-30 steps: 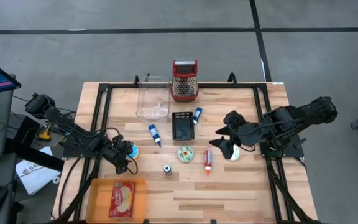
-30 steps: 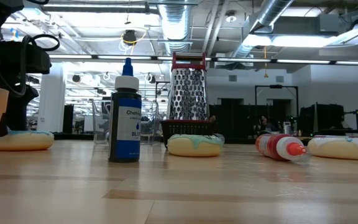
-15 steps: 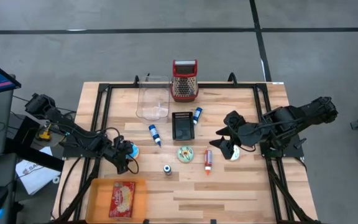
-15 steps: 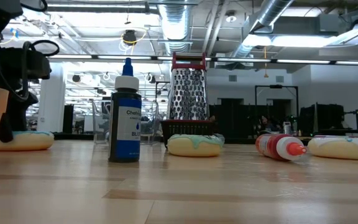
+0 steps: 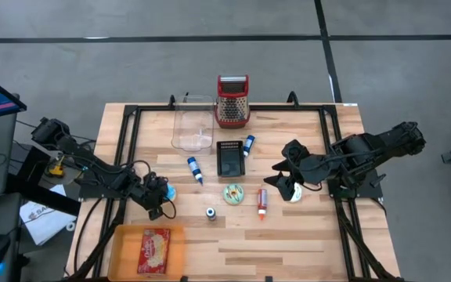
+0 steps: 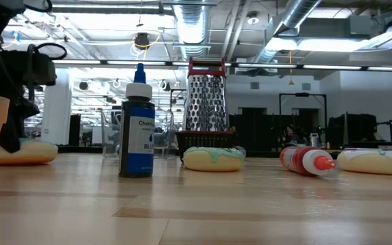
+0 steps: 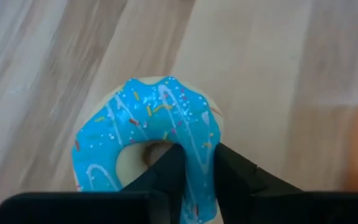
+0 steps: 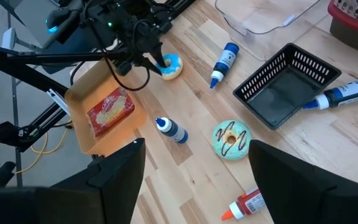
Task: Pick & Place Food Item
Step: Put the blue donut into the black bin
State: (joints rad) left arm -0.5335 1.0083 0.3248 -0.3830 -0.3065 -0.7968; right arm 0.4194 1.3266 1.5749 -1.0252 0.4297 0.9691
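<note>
From above, my left gripper (image 5: 160, 197) sits low near the left edge of the worktop (image 5: 288, 243), right on the blue-iced doughnut (image 5: 168, 191). The orange tray (image 5: 125, 252) with a red packet (image 5: 153, 251) lies just beside it toward the front edge, and I judge that to be a likely drop spot. A small blue bottle (image 5: 211, 212) stands nearby, so a wide swing toward the middle could knock it over. My right gripper (image 5: 283, 174) hangs apart on the other side, spread wide and holding nothing.

From worktop height, the doughnut (image 6: 26, 152) rests flat on the wood with my dark left fingers (image 6: 9, 133) down across it. The upright blue bottle (image 6: 137, 126), a green-iced doughnut (image 6: 214, 158), a red bottle (image 6: 306, 160) on its side and a grater (image 6: 206, 102) all stand further off, none blocking a straight lift.

Through my left wrist camera, my fingers (image 7: 166, 177) pinch one side of the ring, one finger in the hole and one outside, grasping the doughnut (image 7: 142, 134). The bite is narrow and off-centre. The risk, as I judge it, is that the ring tilts, swings or slips out as I lift, or that the soft icing lets the pads slide.

From my right wrist camera, the doughnut (image 8: 169, 66) shows beside the tray (image 8: 82, 106), with a black basket (image 8: 288, 84) and a clear container (image 8: 263, 15) well clear of that short path.
</note>
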